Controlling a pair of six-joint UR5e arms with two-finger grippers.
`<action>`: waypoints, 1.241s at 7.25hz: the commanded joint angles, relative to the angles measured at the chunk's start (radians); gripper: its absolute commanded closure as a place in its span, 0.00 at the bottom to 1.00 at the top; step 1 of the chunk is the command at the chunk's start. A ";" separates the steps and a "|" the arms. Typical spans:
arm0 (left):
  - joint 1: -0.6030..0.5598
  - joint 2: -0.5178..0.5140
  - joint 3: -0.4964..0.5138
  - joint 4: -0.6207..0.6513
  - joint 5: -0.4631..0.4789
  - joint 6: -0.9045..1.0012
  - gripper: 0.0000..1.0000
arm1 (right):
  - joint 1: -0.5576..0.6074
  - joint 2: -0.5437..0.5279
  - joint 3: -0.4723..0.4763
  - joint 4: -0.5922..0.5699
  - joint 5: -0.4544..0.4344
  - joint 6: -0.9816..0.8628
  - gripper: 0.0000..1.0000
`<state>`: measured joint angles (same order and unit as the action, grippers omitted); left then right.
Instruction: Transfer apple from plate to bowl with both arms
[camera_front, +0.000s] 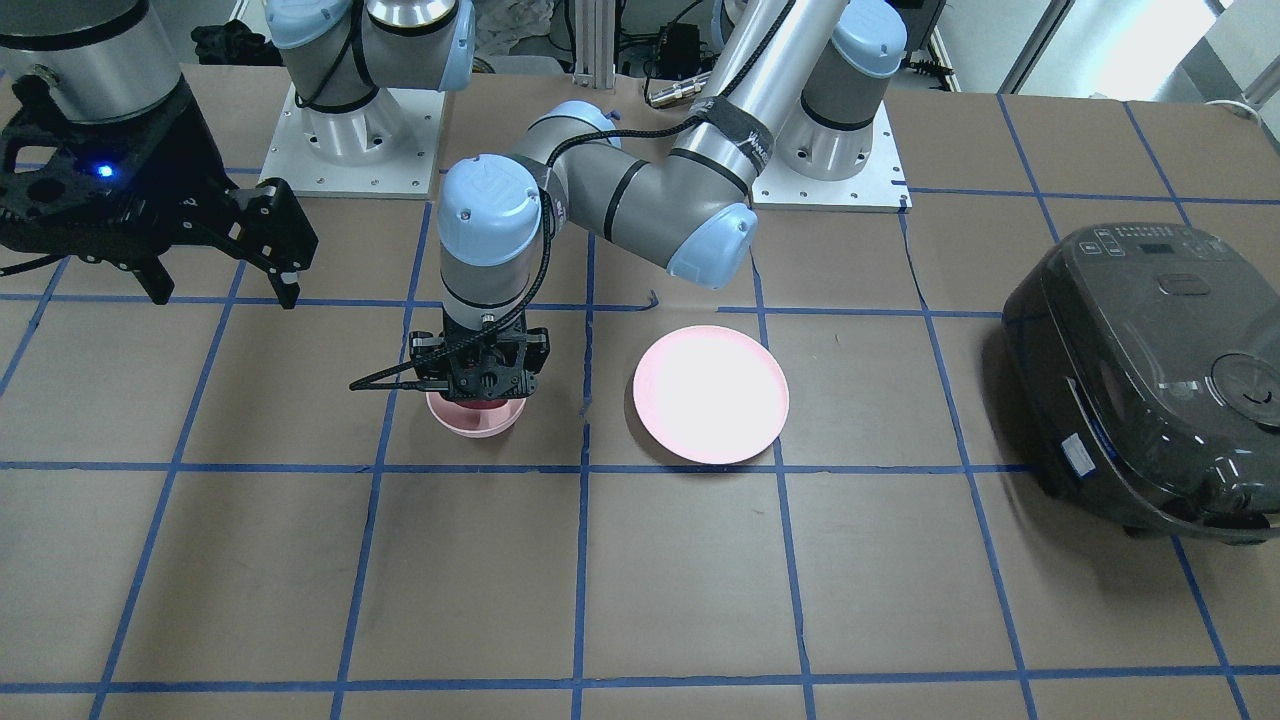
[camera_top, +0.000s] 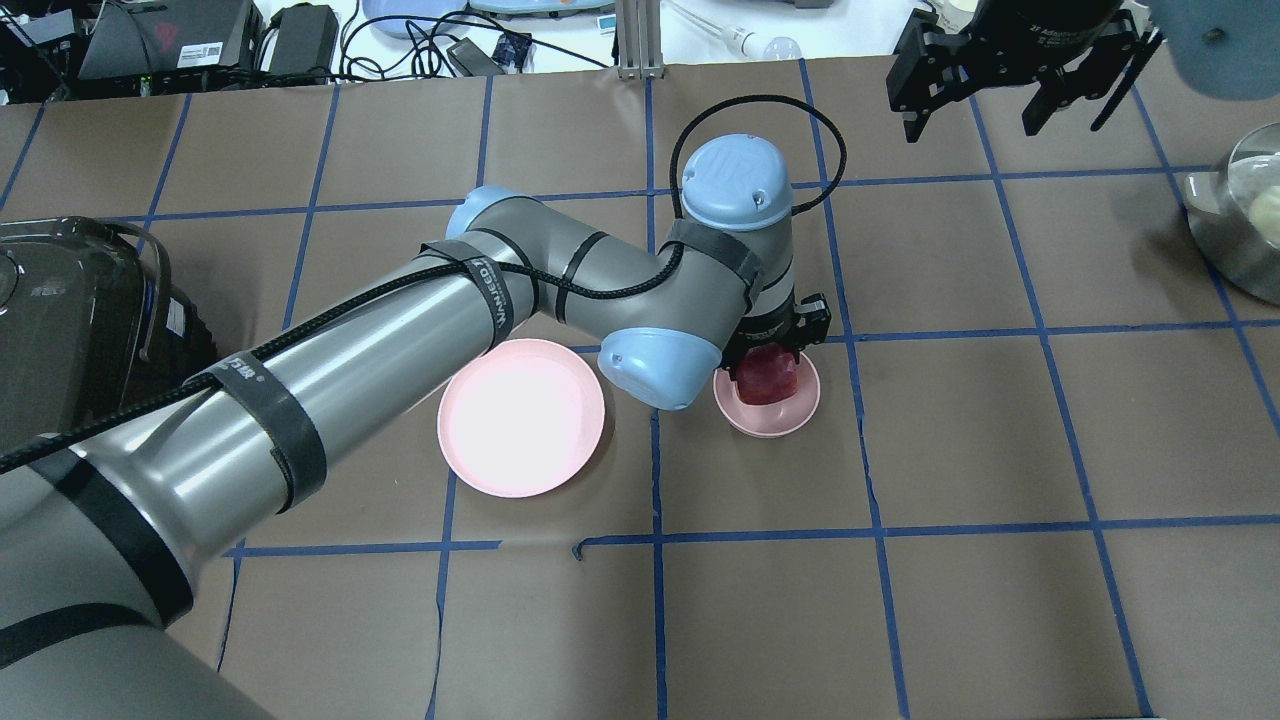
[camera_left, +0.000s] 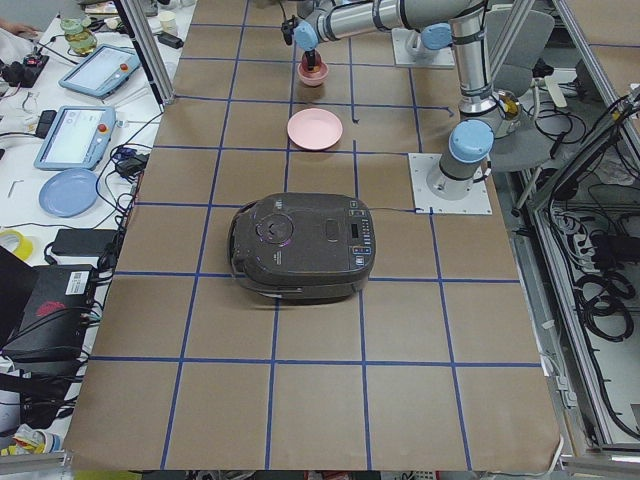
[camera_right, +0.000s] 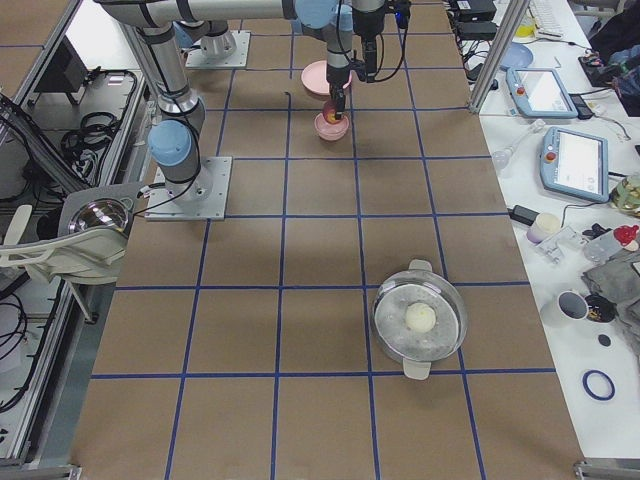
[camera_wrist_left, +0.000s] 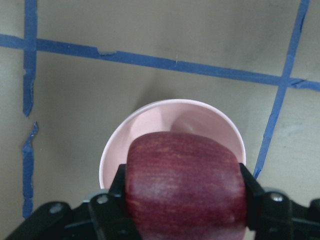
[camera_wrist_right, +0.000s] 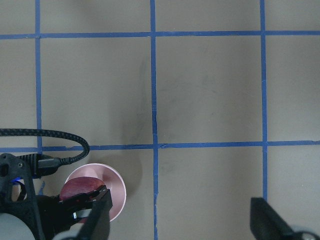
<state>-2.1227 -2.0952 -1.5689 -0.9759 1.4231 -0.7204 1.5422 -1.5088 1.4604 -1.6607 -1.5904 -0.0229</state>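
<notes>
My left gripper (camera_top: 768, 372) is shut on the dark-red apple (camera_wrist_left: 185, 185) and holds it directly over the small deep pink bowl (camera_top: 790, 418), at about rim height. Whether the apple touches the bowl I cannot tell. The bowl's rim shows under the gripper in the front view (camera_front: 480, 422). The wide pink plate (camera_top: 520, 417) lies bare beside the bowl, partly under my left forearm. My right gripper (camera_front: 225, 295) is open and empty, raised high beyond the bowl. From there its wrist view looks down on the apple (camera_wrist_right: 80, 187) and the bowl (camera_wrist_right: 117, 192).
A dark rice cooker (camera_front: 1150, 380) stands at the table's end on my left. A metal pot (camera_right: 420, 318) with a glass lid stands far out on my right. Blue tape lines grid the brown table.
</notes>
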 joint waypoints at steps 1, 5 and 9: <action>-0.011 -0.022 0.000 0.002 0.020 -0.005 0.95 | 0.002 -0.001 0.003 -0.001 0.001 0.000 0.00; -0.019 -0.037 -0.008 0.025 0.057 0.001 0.22 | 0.002 -0.001 0.004 -0.001 -0.002 0.000 0.00; 0.042 0.064 -0.013 0.010 0.053 0.195 0.02 | 0.002 -0.001 0.006 -0.001 -0.008 0.000 0.00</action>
<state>-2.1199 -2.0648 -1.5798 -0.9554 1.4798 -0.5914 1.5447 -1.5095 1.4659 -1.6613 -1.5971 -0.0230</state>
